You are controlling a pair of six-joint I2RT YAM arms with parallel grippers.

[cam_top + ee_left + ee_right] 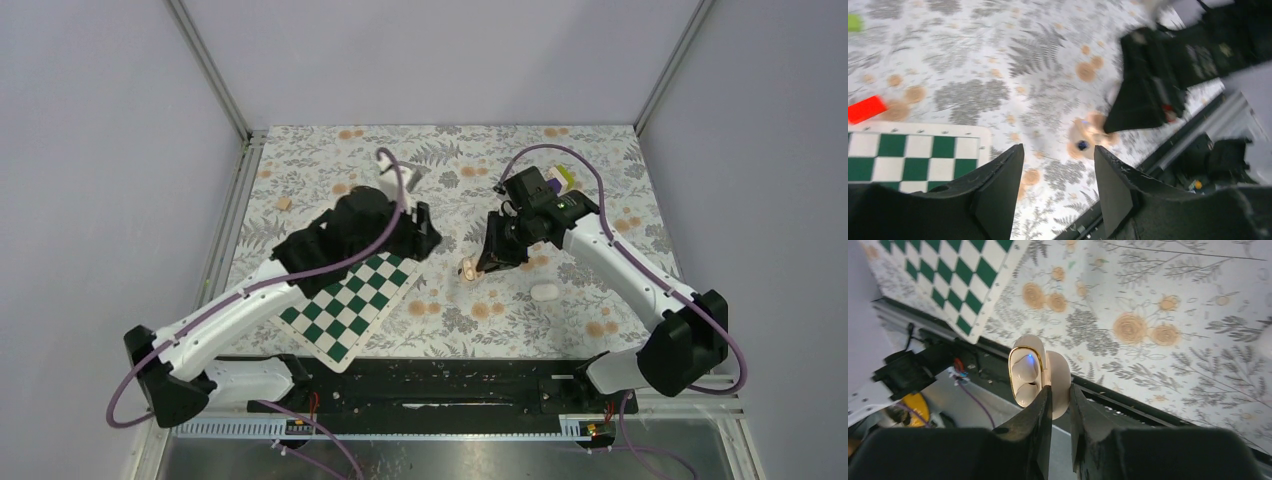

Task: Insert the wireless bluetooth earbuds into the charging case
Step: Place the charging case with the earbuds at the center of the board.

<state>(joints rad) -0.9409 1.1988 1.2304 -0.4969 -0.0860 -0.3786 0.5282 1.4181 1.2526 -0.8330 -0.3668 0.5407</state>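
My right gripper (1060, 390) is shut on one half of the open charging case (1025, 372), a cream shell with a gold rim, held on edge above the middle of the table. Two white earbuds (1026, 371) sit in its wells under a small blue light. From above, the case (468, 268) shows at the tip of the right gripper (488, 258). My left gripper (432, 238) hovers just left of it, over the chessboard's far corner. In the left wrist view that gripper (1058, 150) is open with nothing between its fingers, and the blurred case (1087, 137) lies beyond them.
The green-and-white chessboard (350, 300) lies front left on the floral cloth. A small white oval object (543, 292) rests right of the case. A red block (865, 109) lies by the board, a tan block (284, 203) far left, and small items (565, 175) at the back.
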